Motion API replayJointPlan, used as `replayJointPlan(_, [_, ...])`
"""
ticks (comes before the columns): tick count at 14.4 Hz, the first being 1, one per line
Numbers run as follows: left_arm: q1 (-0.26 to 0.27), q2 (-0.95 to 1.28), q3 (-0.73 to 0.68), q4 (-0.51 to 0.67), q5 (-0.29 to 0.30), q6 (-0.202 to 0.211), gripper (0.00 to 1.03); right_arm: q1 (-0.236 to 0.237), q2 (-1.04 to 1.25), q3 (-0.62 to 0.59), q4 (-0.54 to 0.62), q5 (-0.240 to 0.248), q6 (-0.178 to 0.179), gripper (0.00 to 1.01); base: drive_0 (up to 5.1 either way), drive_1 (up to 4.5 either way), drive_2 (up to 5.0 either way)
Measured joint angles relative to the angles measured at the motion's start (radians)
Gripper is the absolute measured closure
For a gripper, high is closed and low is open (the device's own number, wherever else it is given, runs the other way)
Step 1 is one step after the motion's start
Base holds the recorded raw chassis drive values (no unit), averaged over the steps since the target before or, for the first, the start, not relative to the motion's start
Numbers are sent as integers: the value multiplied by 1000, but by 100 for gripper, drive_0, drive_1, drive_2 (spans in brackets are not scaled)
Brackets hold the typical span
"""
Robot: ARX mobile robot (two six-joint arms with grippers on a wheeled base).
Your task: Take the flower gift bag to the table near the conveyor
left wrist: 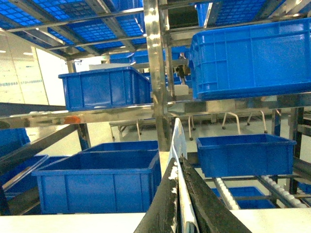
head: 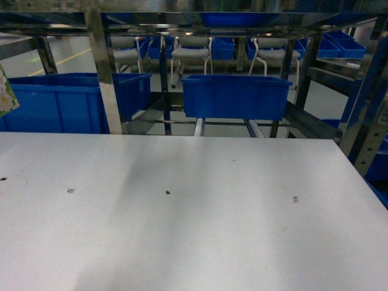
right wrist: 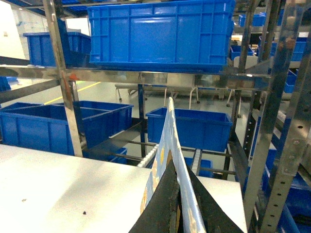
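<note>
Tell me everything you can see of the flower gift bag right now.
The flower gift bag shows mostly edge-on: a thin, flat, pale sheet with a faint printed pattern, probably paper, standing upright. The right gripper is shut on its lower part in the right wrist view, and the left gripper pinches a similar white edge in the left wrist view. In the head view only a floral corner peeks in at the left edge, held above the table, not resting on it.

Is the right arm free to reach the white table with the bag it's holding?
Probably yes: the right gripper, jaws shut on the flower gift bag, hangs over the table with nothing between.
</note>
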Motion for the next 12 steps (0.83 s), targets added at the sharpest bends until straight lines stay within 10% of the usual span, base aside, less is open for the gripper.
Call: replayJointPlan(12, [0, 0, 0, 0, 0, 0, 101, 0, 0, 0, 2, 0, 0, 99, -492, 307, 182])
